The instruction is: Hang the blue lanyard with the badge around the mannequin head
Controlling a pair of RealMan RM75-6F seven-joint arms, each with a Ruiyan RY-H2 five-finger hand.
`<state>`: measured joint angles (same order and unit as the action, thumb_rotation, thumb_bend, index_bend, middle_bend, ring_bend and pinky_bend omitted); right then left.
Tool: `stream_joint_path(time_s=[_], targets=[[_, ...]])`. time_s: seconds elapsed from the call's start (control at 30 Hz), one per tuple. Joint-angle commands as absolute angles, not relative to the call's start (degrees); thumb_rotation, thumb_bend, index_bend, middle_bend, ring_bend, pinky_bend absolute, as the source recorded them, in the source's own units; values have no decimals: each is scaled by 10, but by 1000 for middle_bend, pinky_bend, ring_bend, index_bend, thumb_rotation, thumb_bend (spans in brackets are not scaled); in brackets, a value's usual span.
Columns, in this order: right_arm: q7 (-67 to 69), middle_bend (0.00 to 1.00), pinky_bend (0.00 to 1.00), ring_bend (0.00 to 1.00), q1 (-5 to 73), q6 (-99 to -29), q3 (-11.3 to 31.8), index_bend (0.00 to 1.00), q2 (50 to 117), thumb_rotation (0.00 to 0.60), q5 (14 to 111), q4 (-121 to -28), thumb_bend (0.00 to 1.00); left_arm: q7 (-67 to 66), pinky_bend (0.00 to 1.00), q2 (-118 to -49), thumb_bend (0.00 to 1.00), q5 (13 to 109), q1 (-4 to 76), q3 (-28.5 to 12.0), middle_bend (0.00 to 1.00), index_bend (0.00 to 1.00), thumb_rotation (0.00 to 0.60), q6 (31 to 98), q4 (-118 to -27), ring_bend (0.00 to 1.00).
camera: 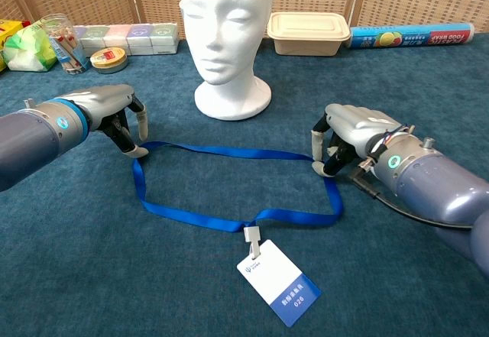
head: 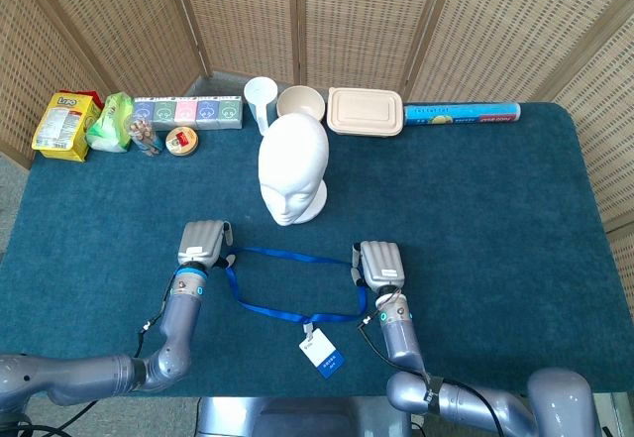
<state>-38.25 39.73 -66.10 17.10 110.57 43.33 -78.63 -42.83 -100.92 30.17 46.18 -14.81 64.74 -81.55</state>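
Observation:
The white mannequin head (head: 293, 174) (camera: 227, 24) stands upright at the middle of the blue table. In front of it the blue lanyard (head: 287, 256) (camera: 229, 151) lies flat as an open loop, its white and blue badge (head: 322, 352) (camera: 279, 282) nearest me. My left hand (head: 203, 244) (camera: 107, 111) is at the loop's left corner, fingers curled down and pinching the strap. At the right corner my right hand (head: 380, 264) (camera: 351, 131) pinches the strap between thumb and fingertips. The strap's far edge runs nearly straight between the two hands.
Along the table's back edge stand snack bags (head: 65, 125), a row of small boxes (head: 188, 111), a round tin (head: 181, 141), a white cup (head: 261, 95), a bowl (head: 301, 102), a lidded container (head: 366, 111) and a wrap roll (head: 462, 114). A wicker screen stands behind.

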Motion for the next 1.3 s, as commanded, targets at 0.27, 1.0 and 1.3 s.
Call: stream_joint_path(time_s=[0.27, 1.0, 1.3], targets=[[-379, 977, 1000, 1000, 396, -661, 171, 644, 1101, 600, 431, -790, 508, -426, 1000, -1012, 264, 298, 462, -151, 1000, 505, 600, 649, -818, 1000], [-361, 979, 1000, 1000, 390, -653, 172, 645, 1093, 600, 420, -793, 506, -439, 1000, -1018, 417, 264, 471, -157, 1000, 546, 600, 639, -814, 1000], [-357, 979, 1000, 1000, 391, -657, 173, 646, 1091, 600, 420, -799, 506, -446, 1000, -1014, 459, 249, 472, -155, 1000, 594, 600, 639, -822, 1000]])
